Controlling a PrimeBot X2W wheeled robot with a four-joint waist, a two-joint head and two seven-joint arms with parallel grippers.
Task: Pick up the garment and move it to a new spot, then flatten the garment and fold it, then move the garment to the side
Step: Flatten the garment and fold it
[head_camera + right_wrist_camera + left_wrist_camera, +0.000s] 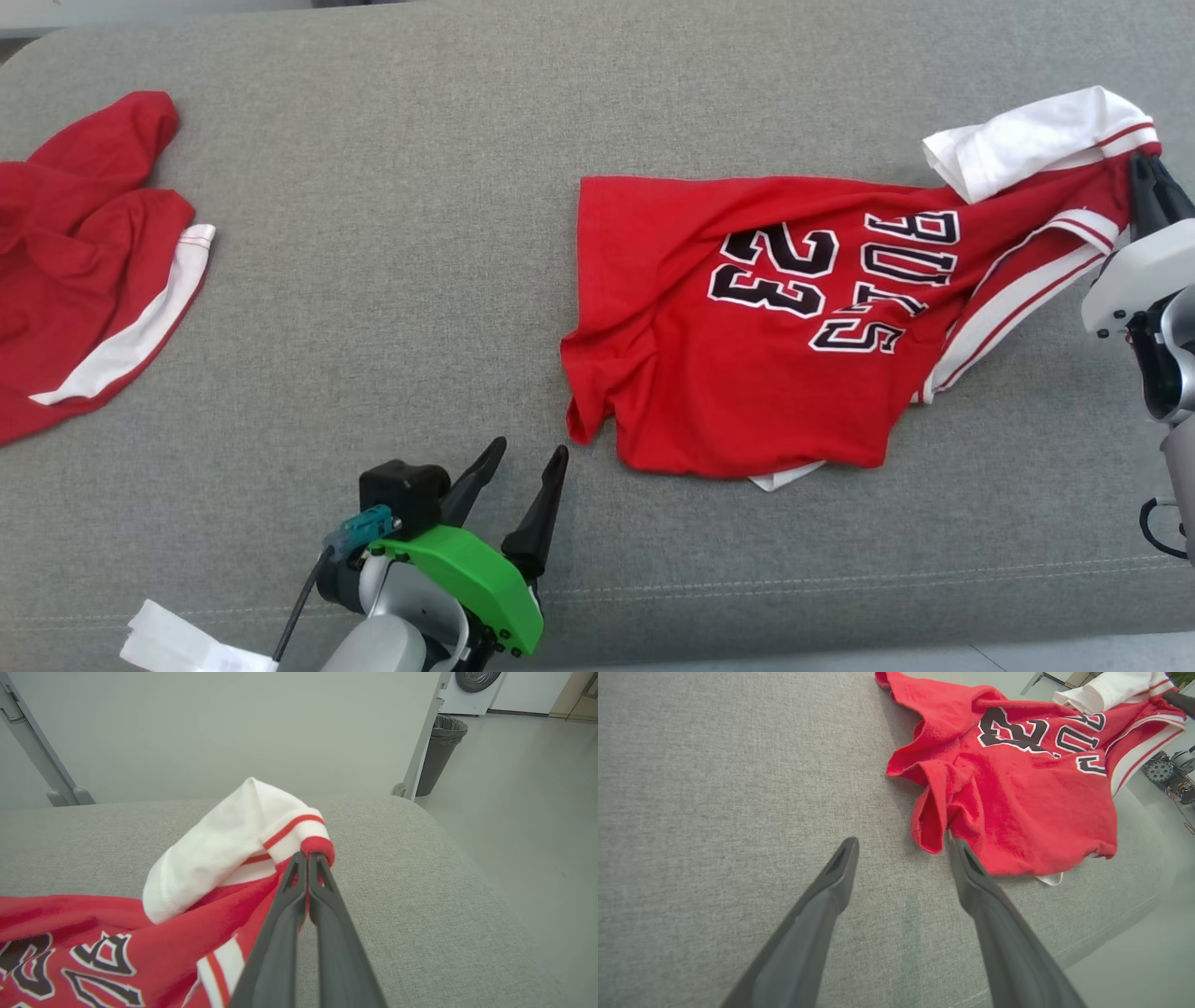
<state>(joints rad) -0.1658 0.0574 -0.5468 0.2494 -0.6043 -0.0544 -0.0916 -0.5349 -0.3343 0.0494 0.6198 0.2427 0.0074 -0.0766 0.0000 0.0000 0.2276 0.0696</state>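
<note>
Right claw: the right claw (1144, 173) (308, 856) has its two fingers pressed together, clamped on a red trimmed edge of the jersey at the far right of the table.
Grip spot: the pinch sits just below a white sleeve (1027, 135) (219, 849) (1111, 690) with a red stripe. The sleeve flops over the far side of the pinched edge.
Left claw: the left claw (530, 450) (902, 842) has its fingers spread wide with nothing between them. It hangs low over bare cloth at the near edge, pointing away from the robot.
Left claw and jersey: its right finger (966, 868) ends just beside the near left corner of the jersey. It does not touch the jersey.
Jersey: the red jersey (747, 392) (1017, 812) (93, 914) lies right of the middle of the table, print side up, with black and white letters and the number 23. Its left part lies spread but rumpled, and the near left corner is folded under. Folds run from the print towards the right claw. A bit of white shows under the near hem.
Table: the table (373, 280) (714, 788) (397, 882) is covered in grey woven cloth, with a seam along the near edge.
Other garment: a second red garment (84, 243) with a white band lies crumpled at the far left, well apart from the jersey.
Beyond the table: a dark bin (441, 742) stands on the floor past the far right corner.
</note>
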